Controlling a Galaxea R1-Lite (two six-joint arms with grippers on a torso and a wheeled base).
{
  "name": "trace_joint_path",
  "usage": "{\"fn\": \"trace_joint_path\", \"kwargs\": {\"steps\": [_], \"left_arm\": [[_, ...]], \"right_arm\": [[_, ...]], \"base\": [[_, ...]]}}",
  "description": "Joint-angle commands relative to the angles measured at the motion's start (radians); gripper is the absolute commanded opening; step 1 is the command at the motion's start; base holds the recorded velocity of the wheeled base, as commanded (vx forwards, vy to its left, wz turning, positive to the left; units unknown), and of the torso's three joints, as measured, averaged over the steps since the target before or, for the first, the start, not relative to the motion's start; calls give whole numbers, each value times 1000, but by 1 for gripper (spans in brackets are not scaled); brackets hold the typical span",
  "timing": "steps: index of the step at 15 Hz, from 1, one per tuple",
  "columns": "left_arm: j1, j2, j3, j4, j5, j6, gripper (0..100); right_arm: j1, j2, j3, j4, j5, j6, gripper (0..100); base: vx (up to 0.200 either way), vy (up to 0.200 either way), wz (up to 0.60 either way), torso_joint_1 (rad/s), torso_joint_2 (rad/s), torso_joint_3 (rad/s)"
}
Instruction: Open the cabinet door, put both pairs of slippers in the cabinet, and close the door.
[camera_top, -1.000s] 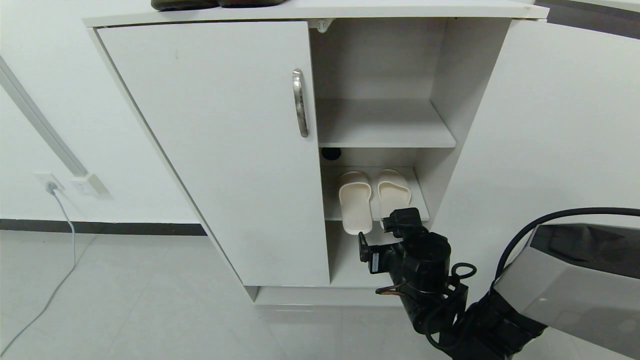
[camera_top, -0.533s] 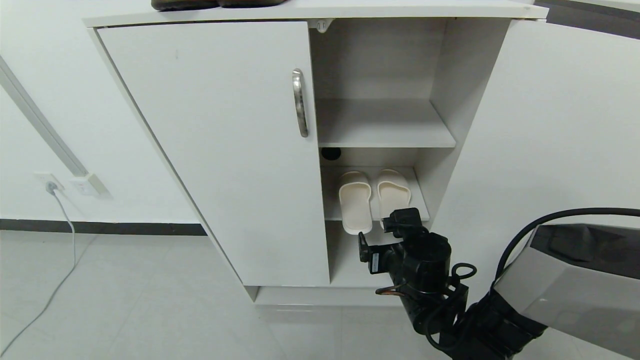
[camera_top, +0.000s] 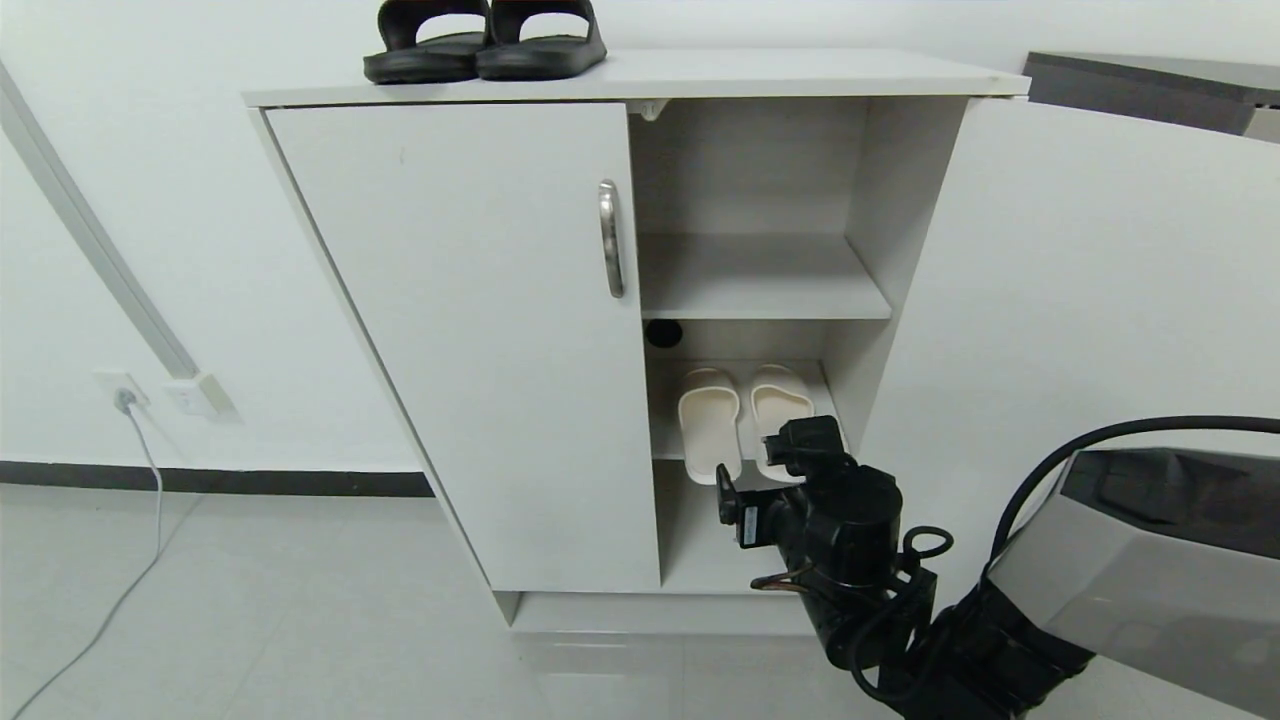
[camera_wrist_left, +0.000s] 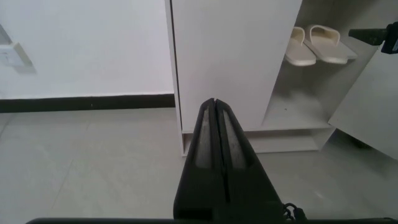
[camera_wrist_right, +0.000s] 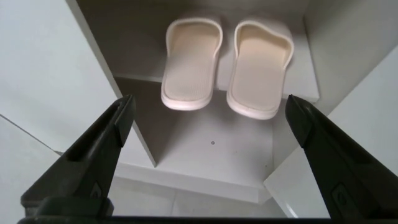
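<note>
The cream slippers (camera_top: 745, 420) are lying side by side on the middle shelf, toes inward. They are smooth, rounded moulded foam. The black slippers (camera_top: 485, 40) are sitting on the cabinet (camera_top: 640, 80) top, probably next to go in. The right gripper (camera_top: 762, 465) is hanging wide open and empty just before the cream pair, while the left gripper (camera_wrist_left: 214, 109) is pressed shut on nothing, back from the cabinet.
</note>
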Motion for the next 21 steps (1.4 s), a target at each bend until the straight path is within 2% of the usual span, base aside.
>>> {"fn": "trace_joint_path", "kwargs": {"steps": [1, 14, 21], "left_arm": [[-1, 1, 0, 0, 0, -1, 0], [0, 1, 0, 0, 1, 5, 0], [-1, 1, 0, 0, 1, -1, 0]], "right_arm": [[0, 4, 0, 0, 1, 0, 100], [-6, -38, 71, -34, 37, -2, 100], [-17, -36, 95, -36, 43, 1, 100]], "base": [[0, 0, 0, 7, -2, 203], [0, 0, 0, 1, 0, 24], [0, 200, 0, 3, 3, 5]]}}
